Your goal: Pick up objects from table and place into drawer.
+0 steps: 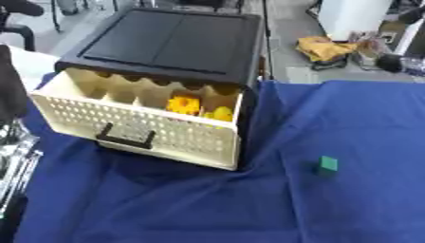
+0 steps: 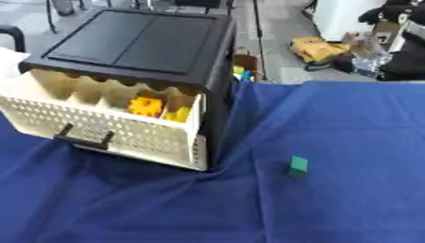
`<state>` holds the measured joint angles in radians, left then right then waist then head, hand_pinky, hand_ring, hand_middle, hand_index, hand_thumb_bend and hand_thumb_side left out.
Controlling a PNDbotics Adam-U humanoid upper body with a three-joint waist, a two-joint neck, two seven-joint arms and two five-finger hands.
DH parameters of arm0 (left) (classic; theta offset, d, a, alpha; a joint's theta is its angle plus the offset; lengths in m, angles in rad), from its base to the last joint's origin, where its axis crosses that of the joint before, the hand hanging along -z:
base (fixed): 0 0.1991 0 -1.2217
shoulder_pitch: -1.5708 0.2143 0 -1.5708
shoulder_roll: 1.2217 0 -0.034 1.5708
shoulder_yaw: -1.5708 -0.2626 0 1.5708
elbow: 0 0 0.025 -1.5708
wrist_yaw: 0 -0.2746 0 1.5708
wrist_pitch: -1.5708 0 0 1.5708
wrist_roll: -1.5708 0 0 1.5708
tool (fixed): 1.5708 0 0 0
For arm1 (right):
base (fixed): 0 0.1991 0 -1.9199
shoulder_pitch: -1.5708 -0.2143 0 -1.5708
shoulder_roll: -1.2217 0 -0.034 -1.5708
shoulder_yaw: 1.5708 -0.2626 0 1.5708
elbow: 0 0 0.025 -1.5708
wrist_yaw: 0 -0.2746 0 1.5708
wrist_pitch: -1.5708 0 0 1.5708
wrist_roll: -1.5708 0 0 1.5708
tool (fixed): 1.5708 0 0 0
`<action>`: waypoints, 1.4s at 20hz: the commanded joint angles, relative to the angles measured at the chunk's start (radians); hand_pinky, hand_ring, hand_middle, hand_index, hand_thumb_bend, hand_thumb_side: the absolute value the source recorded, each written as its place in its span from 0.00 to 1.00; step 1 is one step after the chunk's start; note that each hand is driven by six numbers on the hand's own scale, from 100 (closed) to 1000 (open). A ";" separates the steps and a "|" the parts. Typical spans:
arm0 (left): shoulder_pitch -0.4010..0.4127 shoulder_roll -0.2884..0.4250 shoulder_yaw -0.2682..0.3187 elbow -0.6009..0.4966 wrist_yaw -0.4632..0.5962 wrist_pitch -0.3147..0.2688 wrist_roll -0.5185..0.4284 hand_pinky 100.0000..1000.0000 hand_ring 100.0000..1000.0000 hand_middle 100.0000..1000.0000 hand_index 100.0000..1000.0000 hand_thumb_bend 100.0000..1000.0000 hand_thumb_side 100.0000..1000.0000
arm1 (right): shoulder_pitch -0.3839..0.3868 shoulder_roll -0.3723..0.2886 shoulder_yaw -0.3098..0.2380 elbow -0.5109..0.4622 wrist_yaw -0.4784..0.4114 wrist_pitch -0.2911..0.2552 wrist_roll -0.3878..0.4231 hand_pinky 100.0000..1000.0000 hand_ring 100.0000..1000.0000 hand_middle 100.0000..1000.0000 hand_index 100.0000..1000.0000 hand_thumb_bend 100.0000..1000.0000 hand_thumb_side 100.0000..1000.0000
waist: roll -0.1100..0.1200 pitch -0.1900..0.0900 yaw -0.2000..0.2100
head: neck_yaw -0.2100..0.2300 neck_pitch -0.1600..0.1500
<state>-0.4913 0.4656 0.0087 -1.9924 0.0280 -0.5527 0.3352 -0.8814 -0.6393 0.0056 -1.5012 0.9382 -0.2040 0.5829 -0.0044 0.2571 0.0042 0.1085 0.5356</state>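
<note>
Black cabinet (image 1: 179,40) upper left of frame, on blue cloth (image 1: 332,209). Cream perforated drawer (image 1: 141,130) pulled out toward lower left, black handle (image 1: 124,137) on front. Orange toy (image 1: 184,104) and yellow toy (image 1: 221,114) inside drawer, right end, side by side. Small green block (image 1: 328,164) on cloth, right of centre, well apart from drawer. Silver-black arm part (image 1: 15,156) at left edge; hand itself out of sight, state cannot tell.

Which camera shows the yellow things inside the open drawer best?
The left eye view: the yellow toys sit nearer the middle, showing above the drawer front. The right eye view shows the same toys, more tucked against the drawer's right wall.
</note>
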 commanded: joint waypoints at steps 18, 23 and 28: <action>-0.007 0.006 -0.011 -0.008 -0.010 0.023 -0.010 0.50 0.68 0.67 0.82 0.46 0.88 | -0.004 -0.074 0.093 0.087 -0.326 0.024 0.124 0.83 0.91 0.62 0.93 0.54 0.37 | -0.011 -0.012 -0.012 | 0.001 -0.015; -0.007 0.002 -0.014 -0.008 -0.009 0.029 -0.014 0.50 0.68 0.67 0.82 0.45 0.89 | 0.002 -0.068 0.115 0.088 -0.365 0.075 0.147 0.83 0.91 0.59 0.93 0.58 0.31 | -0.012 -0.012 -0.012 | -0.002 -0.017; -0.008 -0.001 -0.016 -0.008 -0.008 0.033 -0.018 0.50 0.68 0.67 0.82 0.45 0.89 | 0.013 -0.053 0.124 0.071 -0.375 0.118 0.157 0.82 0.90 0.54 0.93 0.63 0.32 | -0.011 -0.011 -0.011 | -0.005 -0.021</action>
<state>-0.4857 0.4563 -0.0097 -1.9923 0.0212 -0.5237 0.3179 -0.8544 -0.6751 0.1359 -1.4123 0.5698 -0.0971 0.7411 -0.0149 0.2624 -0.0069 0.1062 0.5253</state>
